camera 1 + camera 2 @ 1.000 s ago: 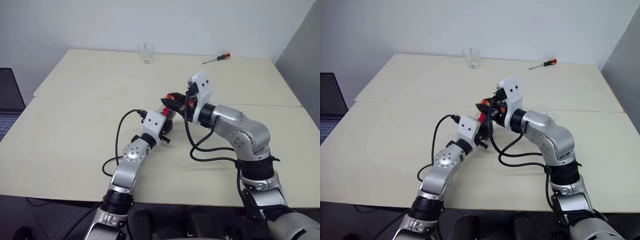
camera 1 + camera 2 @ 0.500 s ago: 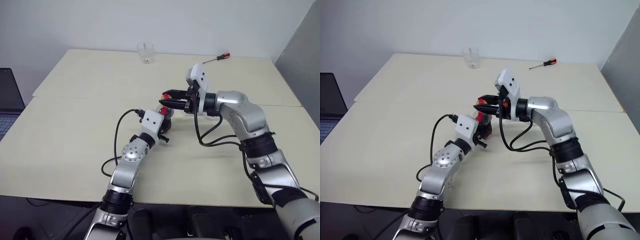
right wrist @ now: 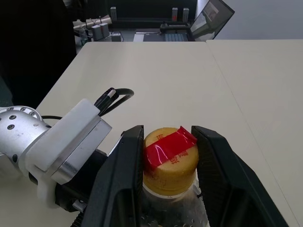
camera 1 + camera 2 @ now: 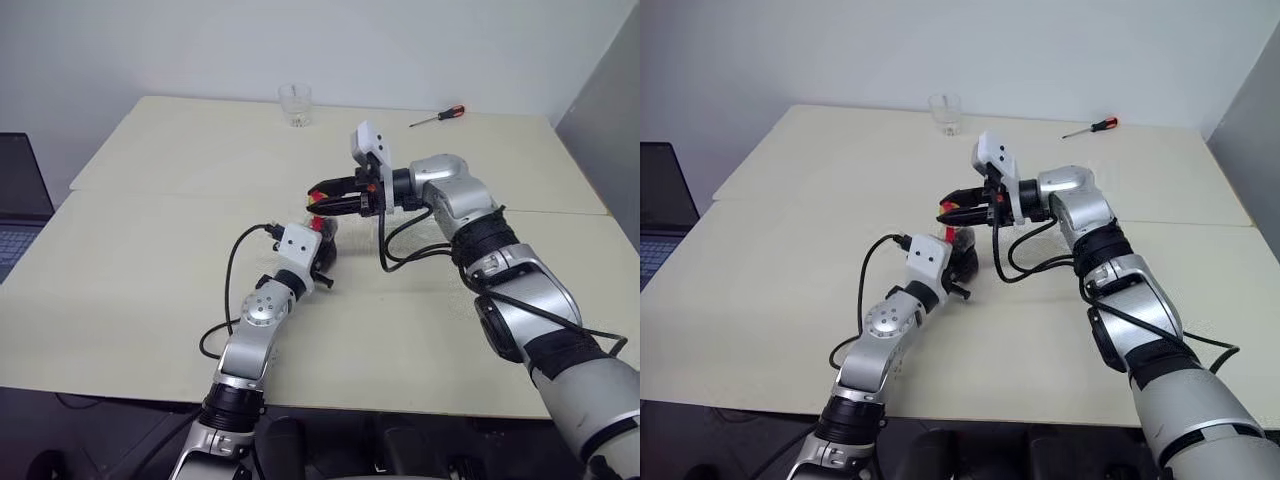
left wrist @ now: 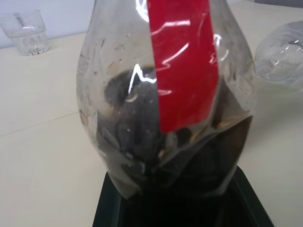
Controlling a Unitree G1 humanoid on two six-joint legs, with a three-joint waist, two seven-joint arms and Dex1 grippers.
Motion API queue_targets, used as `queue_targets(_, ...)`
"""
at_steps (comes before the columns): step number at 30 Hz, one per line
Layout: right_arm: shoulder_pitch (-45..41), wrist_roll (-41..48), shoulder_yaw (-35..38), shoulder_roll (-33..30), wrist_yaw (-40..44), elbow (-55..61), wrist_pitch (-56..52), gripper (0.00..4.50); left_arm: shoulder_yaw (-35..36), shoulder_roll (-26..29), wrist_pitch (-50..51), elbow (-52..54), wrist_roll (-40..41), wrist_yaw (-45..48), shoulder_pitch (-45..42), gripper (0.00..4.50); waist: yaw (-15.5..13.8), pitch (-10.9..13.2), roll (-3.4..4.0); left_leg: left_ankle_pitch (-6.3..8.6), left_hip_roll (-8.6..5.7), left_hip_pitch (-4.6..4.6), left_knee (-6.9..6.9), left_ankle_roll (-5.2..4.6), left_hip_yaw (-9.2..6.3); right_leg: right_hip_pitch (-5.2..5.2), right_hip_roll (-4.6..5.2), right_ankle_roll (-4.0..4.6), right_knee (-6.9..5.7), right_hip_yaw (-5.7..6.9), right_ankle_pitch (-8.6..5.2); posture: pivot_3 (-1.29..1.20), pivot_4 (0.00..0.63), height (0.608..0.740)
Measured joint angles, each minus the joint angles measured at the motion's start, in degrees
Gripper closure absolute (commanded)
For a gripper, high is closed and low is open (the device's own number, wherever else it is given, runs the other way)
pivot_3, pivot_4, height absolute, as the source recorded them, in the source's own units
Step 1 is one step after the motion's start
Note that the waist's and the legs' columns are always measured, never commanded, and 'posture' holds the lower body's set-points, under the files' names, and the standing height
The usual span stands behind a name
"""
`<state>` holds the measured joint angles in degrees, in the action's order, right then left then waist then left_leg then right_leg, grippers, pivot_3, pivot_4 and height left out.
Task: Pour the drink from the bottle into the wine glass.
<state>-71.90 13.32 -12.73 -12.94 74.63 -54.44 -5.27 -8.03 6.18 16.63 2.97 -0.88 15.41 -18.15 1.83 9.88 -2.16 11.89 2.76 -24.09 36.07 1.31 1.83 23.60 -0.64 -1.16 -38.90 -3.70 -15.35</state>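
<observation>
The bottle (image 4: 323,230) stands upright on the table (image 4: 150,250), clear plastic with a red label and the dark drink (image 5: 132,142) low inside. My left gripper (image 4: 320,256) is shut on the bottle's body. Its black fingers (image 5: 110,205) press both sides of the bottle. My right gripper (image 4: 318,196) reaches in level from the right, above the bottle. Its two fingers (image 3: 127,156) are clamped on either side of the yellow cap (image 3: 170,158), which has red tape across the top. The wine glass's rounded clear bowl (image 5: 283,53) shows just beyond the bottle.
A short clear tumbler (image 4: 294,103) stands at the table's far edge, and a red-handled screwdriver (image 4: 438,116) lies at the far right. A laptop (image 4: 18,200) sits off the table's left side. Black cables loop beside both wrists.
My right arm has stretched out and its wrist has turned, so the gripper now points leftward at the cap. The left gripper and bottle have stayed in place.
</observation>
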Motion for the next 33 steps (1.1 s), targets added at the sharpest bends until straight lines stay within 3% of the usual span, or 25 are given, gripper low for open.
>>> queue_targets(2, 0.0, -0.4, 0.4, 0.0, 0.0, 0.0, 0.0, 3.25, 0.0, -0.1, 0.1, 0.0, 0.0, 0.0, 0.0, 3.74, 0.0, 0.0, 0.00, 0.00, 0.00, 0.00, 0.00, 0.00, 0.00, 0.00, 0.01, 0.00, 0.00, -0.01, 0.00, 0.00, 0.150, 0.740)
queue_targets(11, 2.1, -1.3, 2.4, -3.9, -1.3, 7.8, -4.4, 0.09, -1.3, -0.9, -0.3, 1.0, 0.7, 1.7, -0.6, 3.75, -0.1, 0.0, 0.02, 0.00, -0.02, -0.02, 0.00, 0.00, -0.03, 0.01, 0.01, 0.00, -0.02, 0.02, 0.00, 0.00, 0.150, 0.740)
queue_targets(19, 13.7, 5.8, 6.8, -9.2, -4.5, 35.2, -22.1, 0.00, -1.8, -1.3, -1.0, 1.1, 1.0, 2.6, -1.8, 3.75, 0.0, 0.0, 0.04, 0.00, -0.01, -0.03, 0.01, 0.00, -0.15, 0.01, -0.01, 0.00, -0.06, 0.02, 0.00, 0.00, 0.150, 0.740)
queue_targets(23, 15.7, 12.5, 14.1, -7.2, -15.0, 46.1, -31.6, 0.00, -1.6, -1.9, -1.0, 1.1, 1.2, 2.6, -1.8, 3.75, 0.1, 0.0, 0.07, 0.00, -0.03, 0.01, 0.01, 0.00, -0.16, 0.01, -0.05, 0.00, -0.09, -0.01, 0.00, 0.00, 0.150, 0.740)
queue_targets(26, 15.7, 14.6, 18.8, -2.5, -27.9, 53.2, -36.2, 0.00, -1.6, -2.0, -1.1, 1.0, 1.2, 2.1, -1.8, 3.75, 0.1, 0.0, 0.07, 0.00, -0.01, 0.01, 0.01, 0.00, -0.17, 0.02, -0.09, -0.01, -0.11, -0.07, 0.00, 0.00, 0.150, 0.740)
queue_targets(33, 22.5, 11.8, 15.0, 0.4, -47.4, 68.0, -47.5, 0.00, 1.7, -1.3, -2.0, -1.5, 1.3, 0.1, -3.0, 3.75, 0.0, 0.0, 0.07, 0.00, -0.03, -0.07, 0.02, 0.00, -0.15, 0.06, -0.06, -0.02, -0.07, -0.10, -0.01, 0.00, 0.150, 0.740)
